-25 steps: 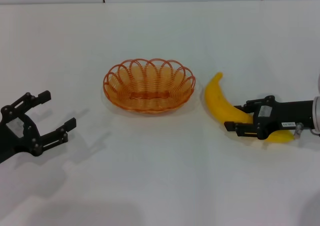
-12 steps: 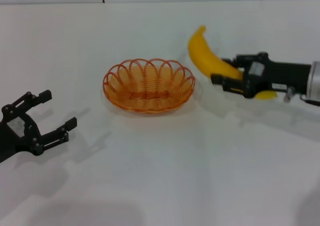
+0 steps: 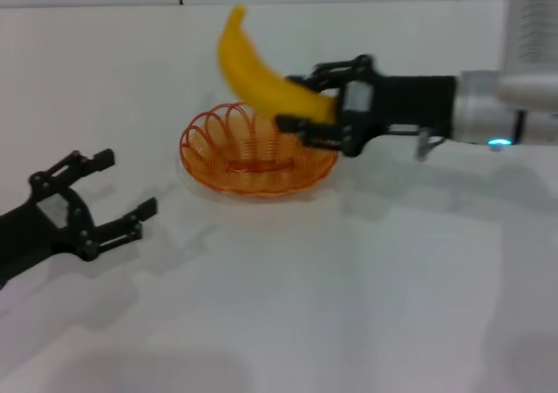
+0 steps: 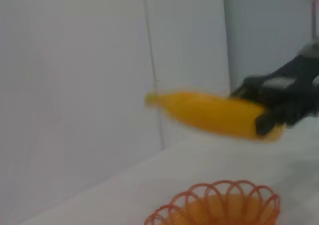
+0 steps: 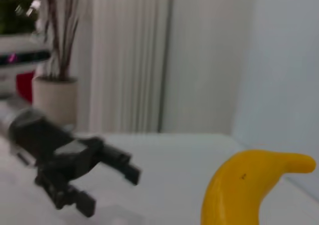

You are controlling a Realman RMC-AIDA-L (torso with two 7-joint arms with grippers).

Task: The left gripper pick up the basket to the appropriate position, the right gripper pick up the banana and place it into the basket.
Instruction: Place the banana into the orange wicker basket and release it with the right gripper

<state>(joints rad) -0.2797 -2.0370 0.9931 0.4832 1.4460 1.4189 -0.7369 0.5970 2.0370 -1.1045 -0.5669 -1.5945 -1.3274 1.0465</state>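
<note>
Reaching in horizontally over the table (image 3: 366,306), the right gripper (image 3: 301,105), black fingers clenched around the lower part of the banana (image 3: 261,75) and holding it in the air. Smooth, bright yellow and plastic-looking, curved, rising at a slant from between those fingers to a pointed tip up and away from them, above the far rim of the basket (image 3: 218,153). Directly below the clenched fingers, on the matte white tabletop: that shallow oval of orange wire, woven in fine rings with a looped scalloped rim. Behind the right gripper, a black wrist, then a white-and-silver cylindrical arm segment. Low at the near left of the table, the left gripper (image 3: 109,193), fingers spread wide and released, grasping nothing, pointed toward the basket but well apart from it. From the left wrist view, the banana (image 4: 209,114) clear above the basket's scalloped rim (image 4: 219,205).
</note>
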